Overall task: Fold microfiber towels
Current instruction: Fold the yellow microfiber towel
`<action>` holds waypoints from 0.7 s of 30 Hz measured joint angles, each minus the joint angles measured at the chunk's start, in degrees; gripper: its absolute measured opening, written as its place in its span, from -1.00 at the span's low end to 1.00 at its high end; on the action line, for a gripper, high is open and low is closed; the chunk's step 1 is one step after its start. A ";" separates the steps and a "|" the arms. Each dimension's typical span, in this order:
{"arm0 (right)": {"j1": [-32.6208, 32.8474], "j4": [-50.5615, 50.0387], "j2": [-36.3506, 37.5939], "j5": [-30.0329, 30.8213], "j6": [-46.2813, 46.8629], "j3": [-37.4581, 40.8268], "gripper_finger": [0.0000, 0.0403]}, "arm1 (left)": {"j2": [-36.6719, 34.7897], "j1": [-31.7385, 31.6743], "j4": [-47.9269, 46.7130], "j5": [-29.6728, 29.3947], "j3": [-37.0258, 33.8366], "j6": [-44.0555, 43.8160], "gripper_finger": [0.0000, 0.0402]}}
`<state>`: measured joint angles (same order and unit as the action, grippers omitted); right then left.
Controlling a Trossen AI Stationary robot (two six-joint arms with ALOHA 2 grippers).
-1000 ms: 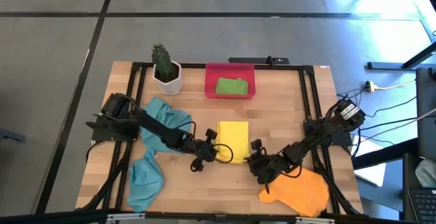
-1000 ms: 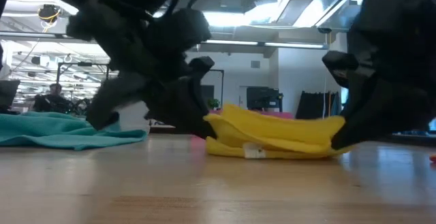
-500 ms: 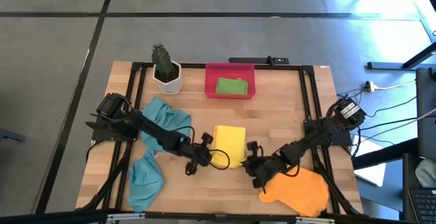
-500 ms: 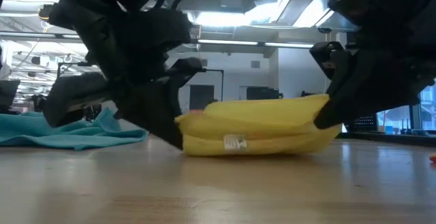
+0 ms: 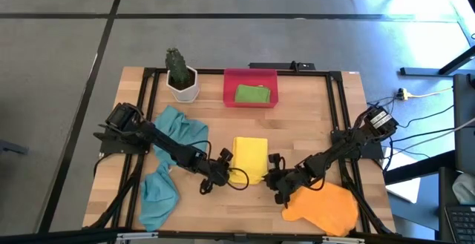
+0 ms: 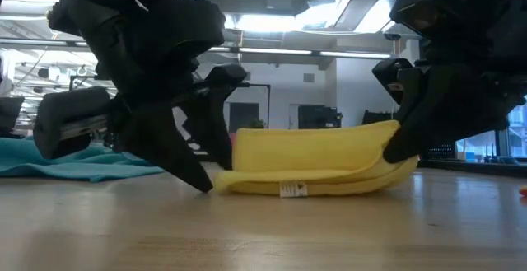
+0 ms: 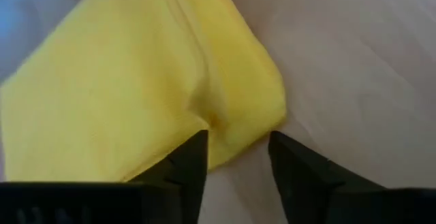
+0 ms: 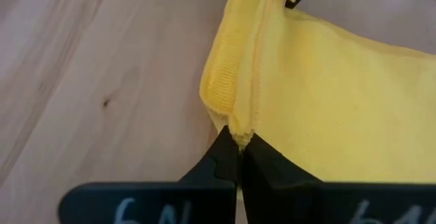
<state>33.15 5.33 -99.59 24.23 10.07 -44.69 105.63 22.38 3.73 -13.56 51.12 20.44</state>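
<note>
At table centre, near the front edge, the yellow towel lies doubled over into a tidy rectangle, layers stacked, a small tag showing at its near edge in the low view.

Left gripper sits at the towel's left front corner. From my left wrist view its fingers stand spread, the corner lying just ahead of them, not pinched. I read that as a release.

Right gripper is at the towel's right front corner, fingers pressed together on the folded edge; the right wrist view shows the seam nipped between the tips.

Progress, as I judge it:
- Lime green towel already folded and resting inside the red tray at the back of the table.
- Yellow towel looks folded at least once; whether another fold is wanted I cannot say. It is not in the tray yet.
- One teal-blue towel untouched and rumpled on the left side, running under the left arm toward the front.
- Orange towel loose and crumpled at front right, beneath the right arm.

So one done, one in hand, two left.

Potted cactus stands at back left beside the tray, well clear of the work.
</note>
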 joint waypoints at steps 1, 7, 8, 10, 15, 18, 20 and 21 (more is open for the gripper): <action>-0.02 0.29 0.00 0.08 0.22 0.00 -0.99 | 0.30 0.28 0.55 -0.86 0.04 0.37 -0.21; -0.55 1.61 0.04 0.48 1.81 0.00 -0.99 | 1.20 1.32 2.42 -7.22 0.11 1.14 -0.03; -0.81 1.61 0.04 0.47 2.17 0.00 -0.99 | 1.24 1.29 2.68 -7.41 0.10 1.14 -0.01; -1.37 1.63 0.04 0.50 2.97 0.00 -0.99 | 1.27 1.30 2.88 -7.70 0.10 1.33 0.03; -2.30 1.64 0.04 0.52 3.23 0.00 -0.99 | 1.97 1.43 3.41 -8.48 0.13 1.27 0.07; -2.60 1.69 0.04 0.50 3.23 0.02 -0.99 | 2.86 1.43 4.35 -8.76 0.17 1.11 0.08; -2.67 1.76 0.04 0.30 3.23 0.00 -0.99 | 3.62 1.41 4.79 -8.79 0.20 1.11 0.08; -2.67 1.78 0.04 0.28 3.23 0.00 -0.99 | 3.86 1.41 4.81 -8.84 0.24 1.22 0.08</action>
<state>30.48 7.11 -99.55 24.51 13.30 -44.69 109.49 23.79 8.54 -22.40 51.35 21.66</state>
